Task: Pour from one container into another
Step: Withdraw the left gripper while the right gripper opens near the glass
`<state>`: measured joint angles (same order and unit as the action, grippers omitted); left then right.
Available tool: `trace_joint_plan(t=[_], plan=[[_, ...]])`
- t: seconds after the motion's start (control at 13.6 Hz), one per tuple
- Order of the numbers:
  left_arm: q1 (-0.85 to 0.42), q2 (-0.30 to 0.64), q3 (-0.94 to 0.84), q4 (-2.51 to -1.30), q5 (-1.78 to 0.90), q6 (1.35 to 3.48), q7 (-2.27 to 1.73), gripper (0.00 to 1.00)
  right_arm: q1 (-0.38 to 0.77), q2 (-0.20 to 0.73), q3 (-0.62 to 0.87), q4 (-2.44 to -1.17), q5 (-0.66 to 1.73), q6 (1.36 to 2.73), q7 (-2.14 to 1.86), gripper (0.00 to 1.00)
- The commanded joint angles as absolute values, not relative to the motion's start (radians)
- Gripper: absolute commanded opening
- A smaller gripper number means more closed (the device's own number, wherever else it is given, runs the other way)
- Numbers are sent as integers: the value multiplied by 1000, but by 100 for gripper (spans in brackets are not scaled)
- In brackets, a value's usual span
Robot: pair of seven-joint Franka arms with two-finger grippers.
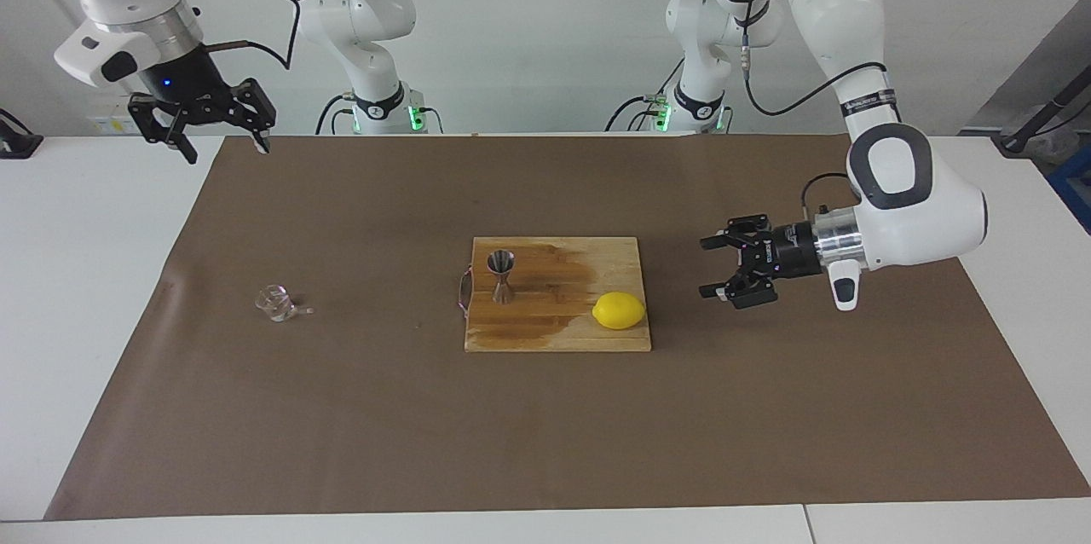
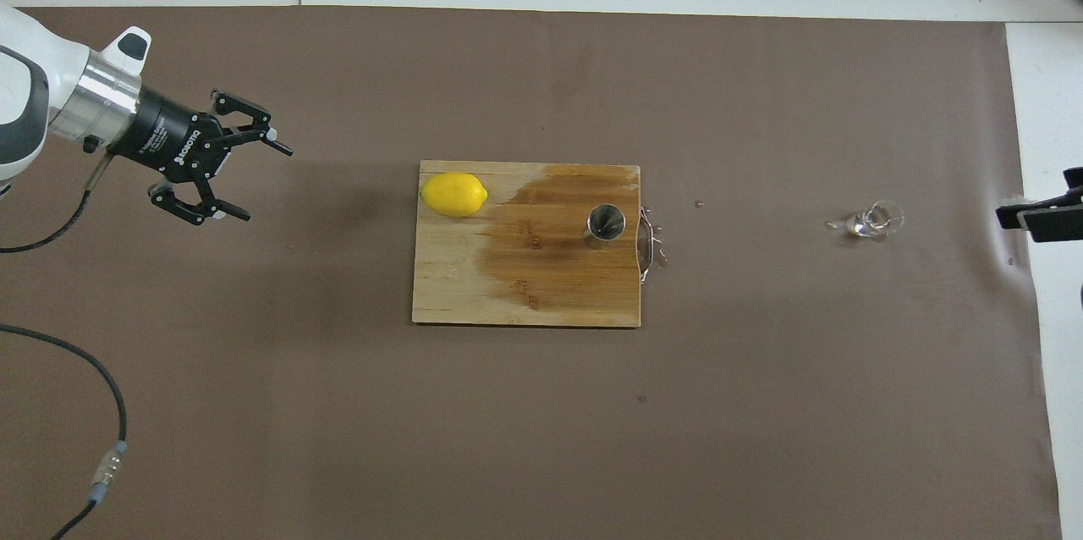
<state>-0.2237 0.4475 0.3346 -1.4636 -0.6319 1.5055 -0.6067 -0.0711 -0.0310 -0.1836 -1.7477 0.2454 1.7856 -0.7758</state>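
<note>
No pour is under way: both jaws are spread and empty. The glass cup (image 1: pixel 275 303) (toward the right arm's end) must be grasped by the right gripper (image 1: pixel 220 143) and carried to the jigger (image 1: pixel 501 275) on the cutting board (image 1: pixel 558 338); the left gripper (image 1: pixel 714 267) hangs over the brown mat (image 1: pixel 767 399).

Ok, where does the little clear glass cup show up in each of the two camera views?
Facing view: the clear glass cup stands on the brown mat toward the picture's left edge, level with the wooden cutting board.
Overhead view: the cup sits toward the picture's right edge.
Shared landmark: the cutting board carrying the steel jigger and lemon.
</note>
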Motion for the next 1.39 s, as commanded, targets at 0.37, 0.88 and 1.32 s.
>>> trace_joint_plan(t=[0.37, 0.88, 1.32], plan=[[-239, 279, 319, -1545, -154, 1689, -27, 100, -242, 147, -178, -1818, 650, 1865, -1550, 100], [-310, 100, 318, -1654, -48, 1868, 210, 100, -362, 448, -176, -1729, 879, 1732, -2127, 100], [-336, 60, 314, -1640, -40, 1865, 212, 100, -364, 511, -172, -1736, 908, 1703, -2223, 100]])
